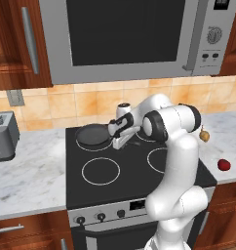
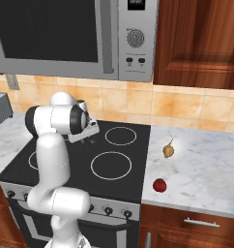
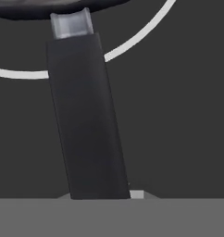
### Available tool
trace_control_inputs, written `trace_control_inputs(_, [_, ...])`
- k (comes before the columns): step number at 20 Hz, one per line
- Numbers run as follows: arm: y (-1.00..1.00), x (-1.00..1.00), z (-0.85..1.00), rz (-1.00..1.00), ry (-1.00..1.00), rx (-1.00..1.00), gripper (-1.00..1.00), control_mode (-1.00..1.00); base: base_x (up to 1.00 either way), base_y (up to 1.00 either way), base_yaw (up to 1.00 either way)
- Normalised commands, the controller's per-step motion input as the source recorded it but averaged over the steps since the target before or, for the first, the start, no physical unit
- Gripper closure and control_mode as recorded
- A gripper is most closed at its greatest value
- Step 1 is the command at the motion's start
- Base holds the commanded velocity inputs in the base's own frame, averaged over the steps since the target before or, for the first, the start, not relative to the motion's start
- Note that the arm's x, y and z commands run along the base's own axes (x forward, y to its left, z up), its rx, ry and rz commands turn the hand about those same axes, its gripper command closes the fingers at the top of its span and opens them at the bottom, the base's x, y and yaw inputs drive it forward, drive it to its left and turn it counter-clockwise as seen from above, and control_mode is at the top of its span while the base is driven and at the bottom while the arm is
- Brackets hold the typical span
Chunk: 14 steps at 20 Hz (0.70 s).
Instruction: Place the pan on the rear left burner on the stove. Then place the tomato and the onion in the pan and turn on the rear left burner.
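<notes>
The gripper (image 1: 121, 142) clenches the pan (image 1: 93, 135) handle; the tomato (image 2: 160, 185) and onion (image 2: 168, 150) lie apart on the counter (image 2: 206, 164).

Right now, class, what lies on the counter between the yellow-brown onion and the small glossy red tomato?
Nothing: bare marble counter separates the yellow-brown onion from the glossy red tomato, clearest in the right base view.

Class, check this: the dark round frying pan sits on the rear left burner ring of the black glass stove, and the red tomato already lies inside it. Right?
Not quite. The dark round frying pan sits on the rear left burner ring, but the glossy red tomato lies on the marble counter right of the black glass stove, as the right base view shows.
</notes>
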Motion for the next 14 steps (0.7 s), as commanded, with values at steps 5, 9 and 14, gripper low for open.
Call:
trace_control_inputs(5, [0.0,-0.09,-0.57,0.0,0.1,-0.07,1.0,-1.0,0.0,0.0,0.0])
trace_control_inputs(9, [0.0,0.0,-0.61,0.0,0.2,-0.04,-1.0,-1.0,0.0,0.0,0.0])
trace_control_inputs(14, [0.0,-0.08,-0.3,0.0,0.08,-0.03,-1.0,-1.0,0.0,0.0,0.0])
